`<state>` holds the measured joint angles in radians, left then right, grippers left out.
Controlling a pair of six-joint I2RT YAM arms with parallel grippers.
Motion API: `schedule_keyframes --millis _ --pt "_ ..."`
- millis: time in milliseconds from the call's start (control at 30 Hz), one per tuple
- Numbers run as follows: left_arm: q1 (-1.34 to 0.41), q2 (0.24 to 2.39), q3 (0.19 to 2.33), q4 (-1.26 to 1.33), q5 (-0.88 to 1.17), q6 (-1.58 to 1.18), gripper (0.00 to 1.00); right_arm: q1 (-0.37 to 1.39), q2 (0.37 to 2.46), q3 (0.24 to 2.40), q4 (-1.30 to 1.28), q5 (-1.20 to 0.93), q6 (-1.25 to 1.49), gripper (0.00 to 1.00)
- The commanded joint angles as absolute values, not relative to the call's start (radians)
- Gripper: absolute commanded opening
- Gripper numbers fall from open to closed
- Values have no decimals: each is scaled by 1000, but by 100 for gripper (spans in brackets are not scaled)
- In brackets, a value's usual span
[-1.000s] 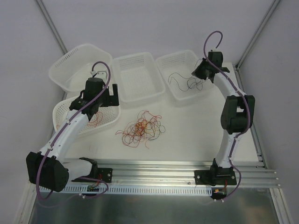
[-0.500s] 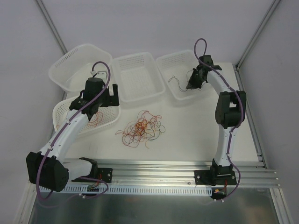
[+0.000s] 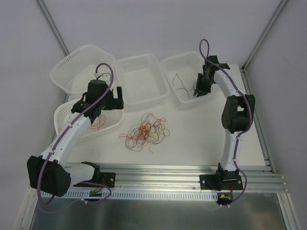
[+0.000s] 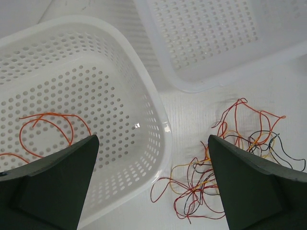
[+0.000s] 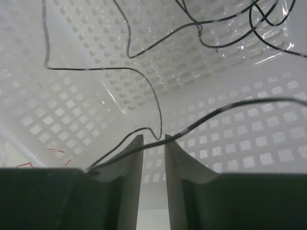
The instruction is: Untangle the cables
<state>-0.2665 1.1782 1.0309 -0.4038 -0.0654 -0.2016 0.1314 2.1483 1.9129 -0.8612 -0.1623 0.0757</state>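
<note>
Just right of the middle basket [image 3: 141, 79], down inside the right-hand basket [image 3: 187, 67]: right gripper [image 3: 199, 92], jaws parted by only a narrow slit, pinching nothing. Loose black cables [image 5: 96, 69] strewn over that basket's perforated floor, one strand crossing in front of the fingertips (touching or not, cannot tell). Left of the middle basket and nearer the arm bases: left gripper [image 4: 152, 139], jaws spread wide and empty, hovering above the rim of the left-hand basket [image 4: 110, 96], a few orange cables [image 4: 48, 115] lying inside. Directly in front of the middle basket, on the bare table [image 3: 192, 134]: main tangle of cables [image 3: 145, 131], red, orange and black, knotted together, well apart from both grippers.
</note>
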Motion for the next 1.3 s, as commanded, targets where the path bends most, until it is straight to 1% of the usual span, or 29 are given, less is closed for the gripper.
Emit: schedule_keyframes --millis 0,33,100,133,167,233,267,300,333,367,400,533,567,667,700,833,900,1067,1267 --pt "-259 1184 1028 -383 -26 -219 99 156 1985 1874 -870 -176 18 31" --pt "-258 1184 1026 -383 -18 -224 99 160 1921 1850 -841 -179 18 33" --pt "-259 1187 1028 -382 -5 -227 99 167 1867 1819 -789 -178 26 40" --pt "-259 1190 1029 -382 17 -230 99 173 1827 1819 -785 -175 26 42" --pt "-259 1192 1029 -383 31 -233 99 181 1806 1821 -787 -170 23 47" --pt "-259 1192 1031 -382 72 -244 99 192 1745 1818 -793 -163 21 51" --pt "-259 1193 1031 -383 86 -248 99 205 1724 1812 -795 -155 21 56" --pt "-259 1192 1031 -383 103 -249 99 213 1703 1803 -795 -138 21 58" --pt "-261 1192 1031 -382 116 -258 99 224 1677 1774 -785 -132 18 60" --pt "-259 1192 1032 -382 141 -259 99 245 1631 1757 -779 -121 14 65" --pt "-261 1193 1032 -383 153 -262 99 258 1603 1735 -772 -120 8 66" --pt "-273 1187 1025 -382 208 -316 99 319 1477 1593 -689 -156 20 68" --pt "-281 1183 1016 -383 218 -334 99 349 1448 1512 -668 -175 26 68" --pt "-333 1160 973 -383 230 -403 99 418 1372 1392 -582 -208 70 68" --pt "-378 1152 947 -383 204 -420 99 440 1350 1315 -557 -231 80 67" --pt "-498 1128 882 -383 100 -547 99 534 1341 1175 -425 -242 126 67" --pt "-529 1131 858 -380 69 -603 98 575 1350 1102 -368 -250 169 68" --pt "-606 1149 805 -380 5 -756 89 647 1400 1000 -209 -241 239 67" --pt "-681 1170 805 -383 -54 -790 81 684 1399 916 -120 -207 265 68"
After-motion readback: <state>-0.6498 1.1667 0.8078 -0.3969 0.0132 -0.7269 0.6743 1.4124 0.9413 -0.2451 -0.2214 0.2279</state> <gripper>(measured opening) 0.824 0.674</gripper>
